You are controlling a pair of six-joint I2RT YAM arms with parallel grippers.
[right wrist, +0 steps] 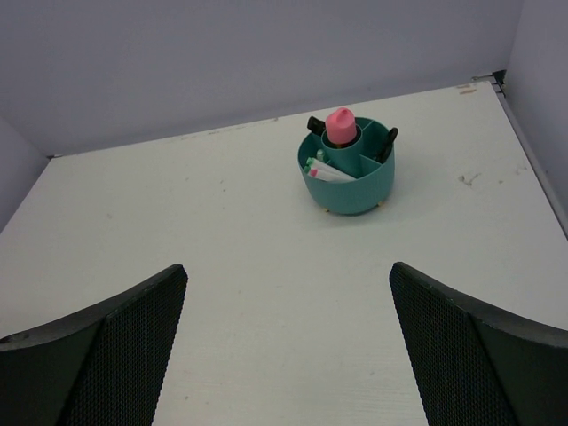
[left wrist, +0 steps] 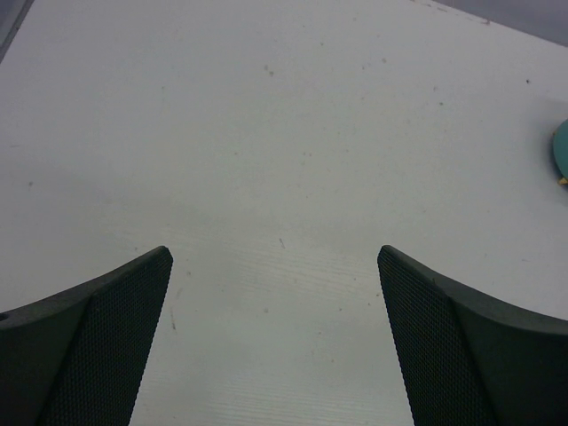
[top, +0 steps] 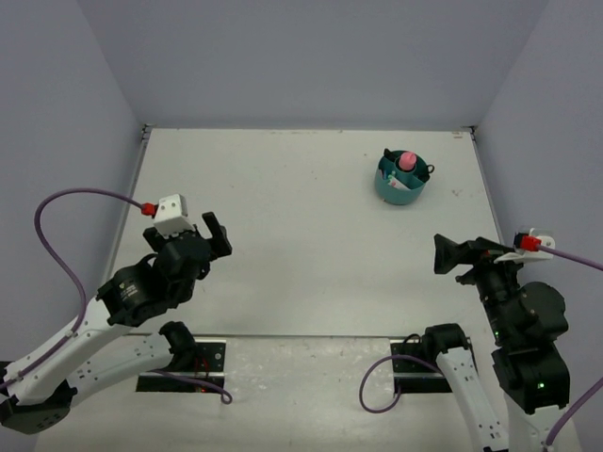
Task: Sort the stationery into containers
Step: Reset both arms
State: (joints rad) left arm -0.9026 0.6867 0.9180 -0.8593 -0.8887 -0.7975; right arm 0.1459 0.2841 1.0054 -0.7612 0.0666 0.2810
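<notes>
The round teal organizer (top: 403, 179) stands at the far right of the table; it also shows in the right wrist view (right wrist: 347, 176). A pink-capped glue stick (right wrist: 341, 126) stands in its central cup. Black scissor handles (right wrist: 387, 144) and a highlighter (right wrist: 325, 169) sit in its outer compartments. No loose stationery shows on the table. My left gripper (top: 215, 235) is open and empty over the left of the table. My right gripper (top: 449, 254) is open and empty at the near right, well short of the organizer. Only the organizer's edge (left wrist: 561, 151) shows in the left wrist view.
Grey walls enclose the white table (top: 301, 226) on the far, left and right sides. Purple cables (top: 66, 217) loop from both arms near the front edge.
</notes>
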